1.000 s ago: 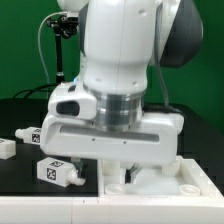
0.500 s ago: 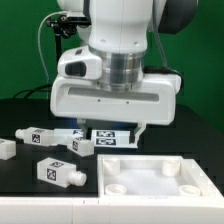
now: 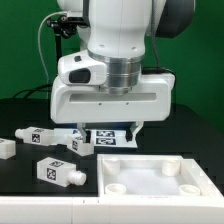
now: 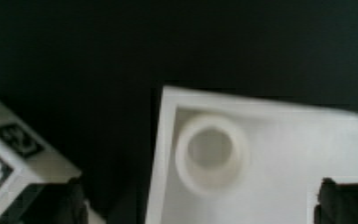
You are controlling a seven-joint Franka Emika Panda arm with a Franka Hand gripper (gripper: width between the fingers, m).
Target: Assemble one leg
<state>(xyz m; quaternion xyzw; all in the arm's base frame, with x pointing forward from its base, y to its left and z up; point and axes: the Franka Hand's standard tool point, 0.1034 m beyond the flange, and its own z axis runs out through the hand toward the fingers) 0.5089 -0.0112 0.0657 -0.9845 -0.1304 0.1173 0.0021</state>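
Note:
Several legs, short white posts with black-and-white tags, lie on the black table in the exterior view: one at the front (image 3: 57,172), one further back (image 3: 40,135), one beside it (image 3: 80,144) and one at the left edge (image 3: 6,148). My gripper (image 3: 110,130) hangs open and empty above the back edge of the white square panel (image 3: 150,180), clear of the legs. In the wrist view a leg's tag (image 4: 5,152) shows beside the panel (image 4: 291,140) and its round corner socket (image 4: 211,152). The gripper (image 4: 197,205) has its dark fingertips (image 4: 348,196) spread wide.
The marker board (image 3: 112,137) lies flat behind the panel, partly hidden by my fingers. A black camera stand (image 3: 62,50) rises at the back on the exterior view's left, before a green backdrop.
The gripper has risen from low over the panel's near corner and moved back toward the marker board. In the last half second it has barely moved. It stays open.

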